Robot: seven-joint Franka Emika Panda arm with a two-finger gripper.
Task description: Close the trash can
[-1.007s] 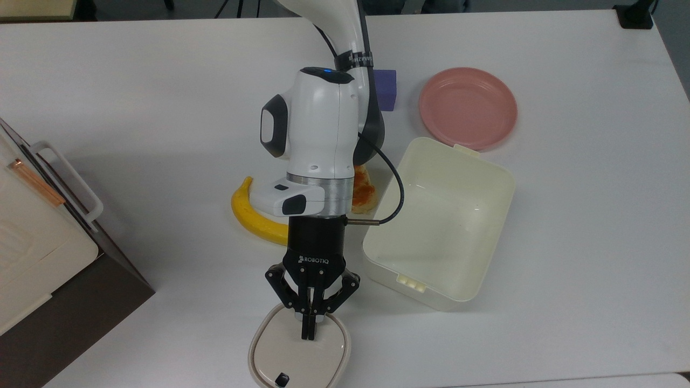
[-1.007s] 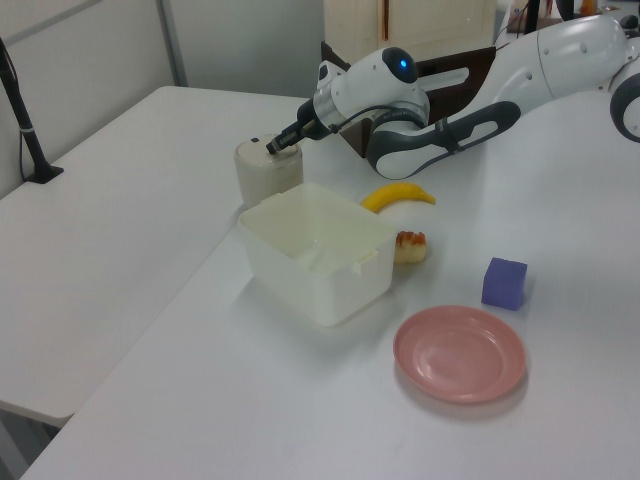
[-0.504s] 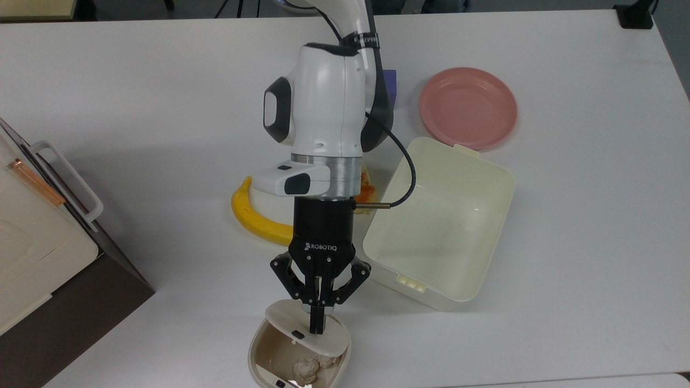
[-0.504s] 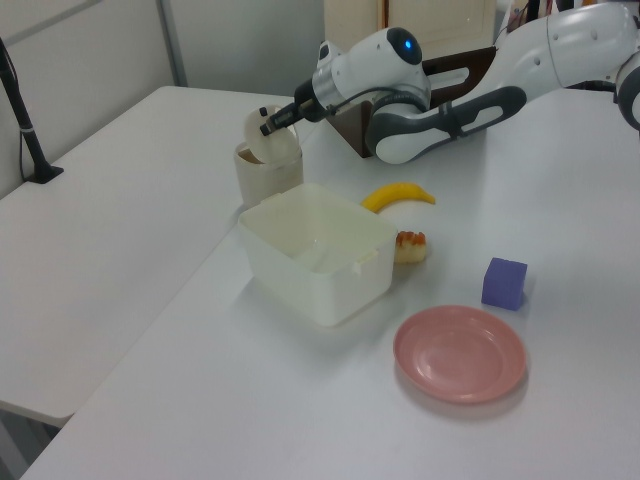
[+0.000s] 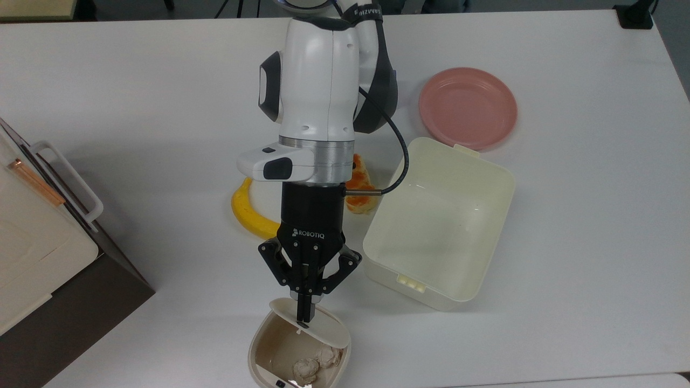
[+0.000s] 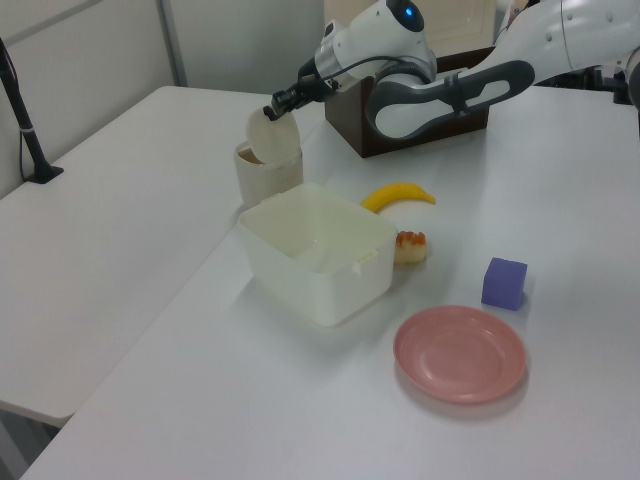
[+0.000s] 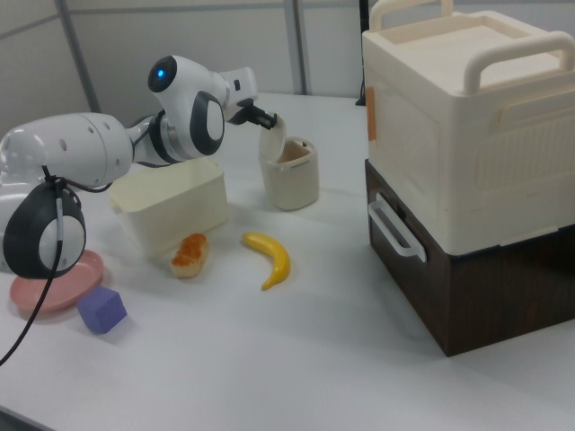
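Taking the tub as the landmark on the table: in the top view, the plate sat just above the tub, close to its rim. The pastry lay at the tub's left wall, and the banana lay farther left. The trash can stood below and left of the tub, its lid tipped up, crumpled pieces inside. The gripper hung at the lid. The box stood well left of the tub. In the left view, the cube sat to the tub's right.
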